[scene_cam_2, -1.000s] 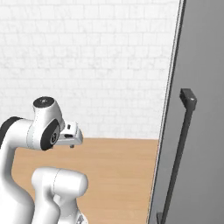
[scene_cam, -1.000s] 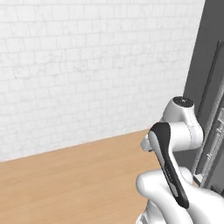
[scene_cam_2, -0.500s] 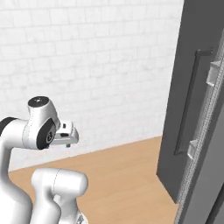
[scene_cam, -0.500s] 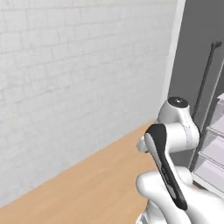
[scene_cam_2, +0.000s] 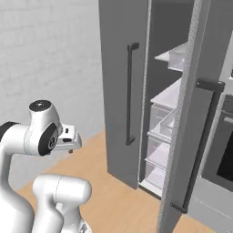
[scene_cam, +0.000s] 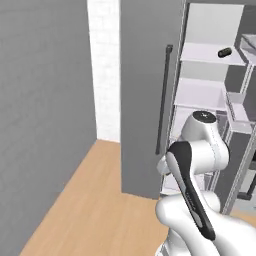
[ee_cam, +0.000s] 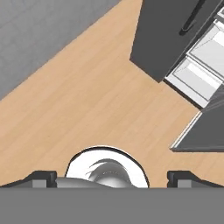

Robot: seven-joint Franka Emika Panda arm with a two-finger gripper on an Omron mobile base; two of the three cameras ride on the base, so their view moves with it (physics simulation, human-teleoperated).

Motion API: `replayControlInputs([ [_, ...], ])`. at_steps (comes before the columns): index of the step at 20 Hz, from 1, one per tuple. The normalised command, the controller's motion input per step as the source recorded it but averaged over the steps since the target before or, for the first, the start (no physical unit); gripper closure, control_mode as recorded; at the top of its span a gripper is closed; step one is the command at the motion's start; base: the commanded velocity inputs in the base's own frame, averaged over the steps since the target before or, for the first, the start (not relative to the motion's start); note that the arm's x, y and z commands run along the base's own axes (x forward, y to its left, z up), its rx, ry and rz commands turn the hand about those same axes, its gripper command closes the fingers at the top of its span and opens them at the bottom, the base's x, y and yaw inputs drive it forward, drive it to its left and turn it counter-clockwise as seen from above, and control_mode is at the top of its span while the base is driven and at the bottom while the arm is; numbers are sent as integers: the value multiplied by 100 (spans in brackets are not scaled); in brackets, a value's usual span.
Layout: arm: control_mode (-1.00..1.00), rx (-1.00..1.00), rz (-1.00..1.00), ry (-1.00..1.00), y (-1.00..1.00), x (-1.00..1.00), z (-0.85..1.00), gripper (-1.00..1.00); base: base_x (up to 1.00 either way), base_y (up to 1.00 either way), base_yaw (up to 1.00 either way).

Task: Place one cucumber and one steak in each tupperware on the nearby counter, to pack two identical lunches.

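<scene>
Hand view shows you the claw [ee_cam: 112,177] looking straight down at the wooden floor [ee_cam: 87,100], its two dark finger tips [ee_cam: 41,178] spread wide at the two bottom corners with nothing between them. In the right base view you see the hand [scene_cam_2: 68,139] only as a small white block beside the round shoulder joint, and the tips are too small to make out there.

Past the hand stands a tall grey fridge [scene_cam_2: 119,82] with flat matte doors and a long dark bar handle [scene_cam_2: 130,93]. One door [scene_cam_2: 191,113] hangs open and covers part of the inside. You can see pale, smooth shelves [scene_cam: 200,92] and clear drawers [scene_cam_2: 159,150], partly cut off by the door edge.

One cucumber [scene_cam: 224,52], a short dark cylinder with rounded ends, lies on an upper shelf in the left base view, well apart from the claw.
</scene>
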Motion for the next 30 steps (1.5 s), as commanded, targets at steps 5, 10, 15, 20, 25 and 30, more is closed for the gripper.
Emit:
replayControlInputs([
  [5, 100, 0, 0, 0, 0, 0, 0, -100, 37, 49, -86],
  [10, 100, 0, 0, 0, 0, 0, 0, -100, 48, 68, -70],
  [15, 100, 0, 0, 0, 0, 0, 0, -100, 29, 32, -15],
  [20, 100, 0, 0, 0, 0, 0, 0, -100, 43, 68, -41],
  [25, 100, 0, 0, 0, 0, 0, 0, -100, 54, -4, -1],
  [30, 100, 0, 0, 0, 0, 0, 0, -100, 97, -30, -1],
])
